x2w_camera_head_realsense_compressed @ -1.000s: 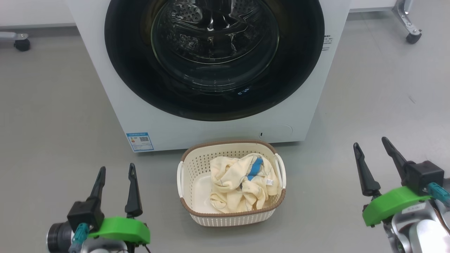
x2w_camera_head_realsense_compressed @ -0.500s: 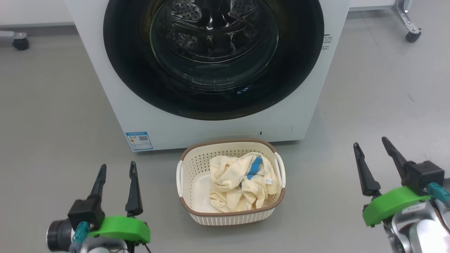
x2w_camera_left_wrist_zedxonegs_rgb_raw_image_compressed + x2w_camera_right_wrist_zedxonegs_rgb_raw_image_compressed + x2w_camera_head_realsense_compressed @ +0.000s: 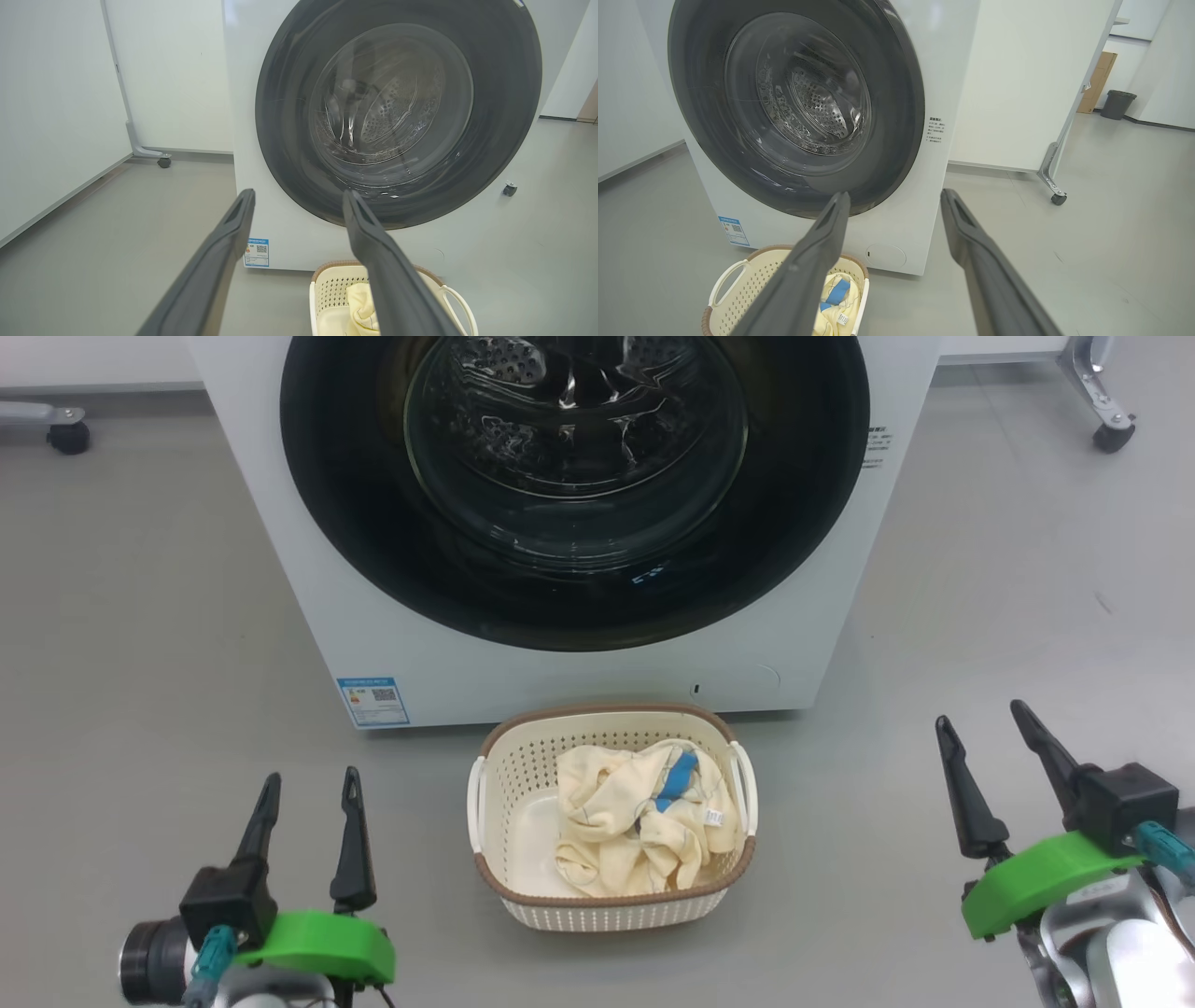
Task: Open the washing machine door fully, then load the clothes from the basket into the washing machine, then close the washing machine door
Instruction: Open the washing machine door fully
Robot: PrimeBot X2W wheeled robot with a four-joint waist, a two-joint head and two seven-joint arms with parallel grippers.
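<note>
The white washing machine (image 3: 308, 588) stands ahead with its round black-rimmed door (image 3: 355, 523) shut against the front; the steel drum shows through the glass bowl. On the floor just in front sits the cream basket (image 3: 499, 803) holding the pale yellow clothes (image 3: 635, 821) with a blue patch. My left gripper (image 3: 311, 784) hovers open at the lower left, left of the basket. My right gripper (image 3: 980, 714) hovers open at the lower right, well right of the basket. Both are empty. The wrist views show the door (image 3: 289, 93) (image 3: 896, 116), the basket (image 3: 327, 289) (image 3: 752, 275) and each gripper's own fingers (image 3: 224, 242) (image 3: 822, 238).
Grey floor lies open on both sides of the machine. White wheeled partitions stand behind, with casters at the back left (image 3: 67, 434) and back right (image 3: 1113, 434). A dark bin (image 3: 1116, 103) and a cardboard box (image 3: 1096, 81) stand far off to the right.
The head view has shifted slightly, so the machine and basket sit a little differently in the picture. Both grippers stay open.
</note>
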